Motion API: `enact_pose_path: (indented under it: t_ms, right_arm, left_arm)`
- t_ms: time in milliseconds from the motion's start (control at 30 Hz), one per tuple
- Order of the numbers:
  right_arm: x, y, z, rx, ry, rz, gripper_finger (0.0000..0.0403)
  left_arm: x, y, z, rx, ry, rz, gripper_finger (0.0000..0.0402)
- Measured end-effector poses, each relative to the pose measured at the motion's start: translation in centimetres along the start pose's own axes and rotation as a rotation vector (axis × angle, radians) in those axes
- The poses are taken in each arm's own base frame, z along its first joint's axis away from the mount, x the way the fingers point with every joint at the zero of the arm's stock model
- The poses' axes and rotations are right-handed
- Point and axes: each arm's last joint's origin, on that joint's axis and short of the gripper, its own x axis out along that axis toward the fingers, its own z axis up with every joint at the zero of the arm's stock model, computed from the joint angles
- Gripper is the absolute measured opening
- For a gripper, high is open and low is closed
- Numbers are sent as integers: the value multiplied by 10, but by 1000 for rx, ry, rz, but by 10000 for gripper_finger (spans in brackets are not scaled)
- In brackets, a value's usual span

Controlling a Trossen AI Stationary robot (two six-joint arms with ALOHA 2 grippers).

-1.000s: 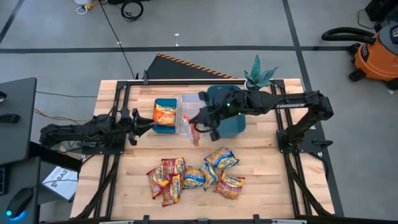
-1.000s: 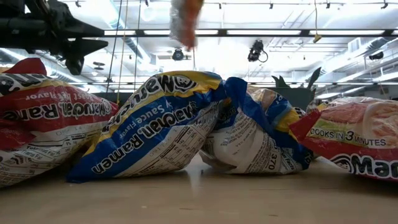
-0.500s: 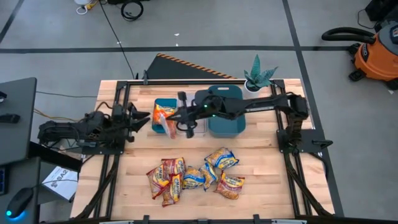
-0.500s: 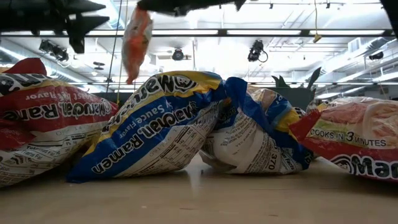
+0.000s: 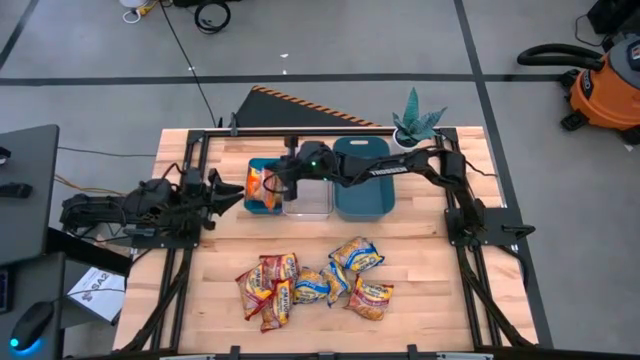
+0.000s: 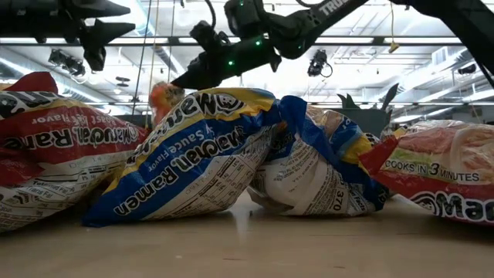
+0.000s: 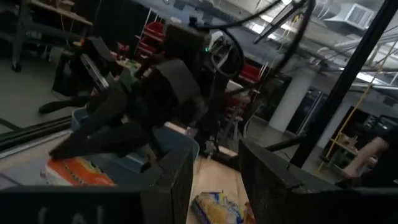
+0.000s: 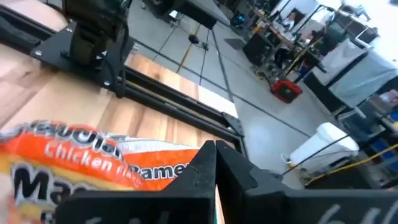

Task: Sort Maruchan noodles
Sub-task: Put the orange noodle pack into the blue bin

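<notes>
— What's the big change on the surface (image 5: 420, 290)?

— The right arm has swung over by about one bin. A second ago it was over the clear bin with an orange packet dangling. Now its right pincer (image 5: 272, 186) is at the small teal bin (image 5: 252, 207) on the left end, past the clear bin (image 5: 310, 202).

— And the packet?

— The orange packet (image 5: 256, 184) has dropped from hanging above the bins to sitting in or just over that teal bin. I'd say this one is all but sorted, with release the step left.

— Is the pincer pinching it?

— I cannot tell. Its fingers lie right over the wrapper in the wrist view, but the grip itself is hidden.

— The other arm?

— It waits beside the same bin, the left pincer (image 5: 232, 194) spread.

— What remains?

— The pile of packets (image 5: 310, 285) at the front, well apart from the bins, looks unchanged, so most of the sorting is ahead.

— Any print?

— The blue packet (image 6: 201, 154) reads "Maruchan Ramen", "Sauce Flavor" and "370", upside down. The red packet (image 6: 54, 147) shows "Ramen". The orange-pink packet (image 6: 440, 174) says "COOKS IN 3 MINUTES". The carried one reads "Chicken" and "Ramen"
</notes>
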Motion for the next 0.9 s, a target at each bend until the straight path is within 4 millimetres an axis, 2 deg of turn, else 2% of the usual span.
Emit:
enact_pose_path:
  t_ms: [133, 367, 600, 900]
  right_arm:
    - [3, -1, -8, -21, 58, -42, 38]
    - [3, -6, -15, -8, 114, -59, 128]
    - [-15, -4, 14, 38, 105, -44, 180]
    - [-48, 8, 44, 91, 201, 63, 182]
  left_arm:
    - [1, 0, -1, 2, 8, 9, 135]
    - [8, 1, -7, 14, 55, 36, 135]
    - [18, 4, -17, 34, 141, 74, 135]
    - [32, 11, -32, 139, 252, 136, 135]
